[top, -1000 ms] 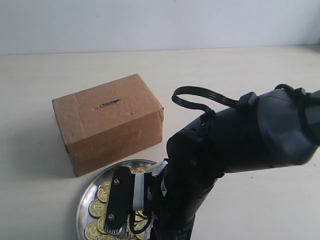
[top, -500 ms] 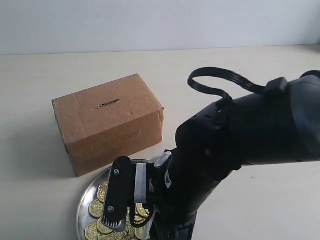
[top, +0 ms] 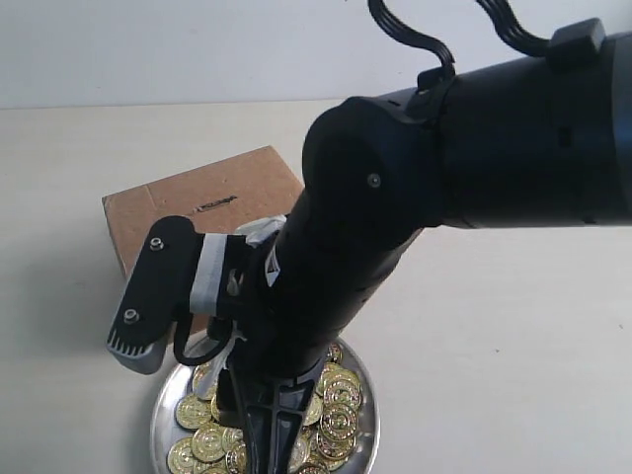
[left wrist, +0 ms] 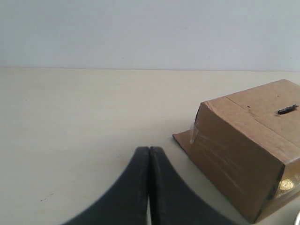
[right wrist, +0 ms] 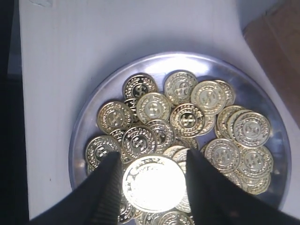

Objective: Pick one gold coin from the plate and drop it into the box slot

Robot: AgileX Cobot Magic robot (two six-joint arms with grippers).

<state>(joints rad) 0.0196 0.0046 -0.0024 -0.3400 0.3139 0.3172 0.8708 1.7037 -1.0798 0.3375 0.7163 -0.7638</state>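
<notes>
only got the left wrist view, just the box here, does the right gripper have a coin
Observer: Yes, the right gripper grips one round gold embossed coin by its edges.
Operator: where is it
Observer: Above the round shiny silver metal plate, which carries a heap of similar gold coins.
Operator: plate vs box
Observer: In the exterior view the plate lies close in front of the plain brown cardboard box.

Plate [right wrist: 101,96] shiny smooth metal; gold coin [right wrist: 153,183] glossy, embossed; box [left wrist: 243,140] matt cardboard.
</notes>
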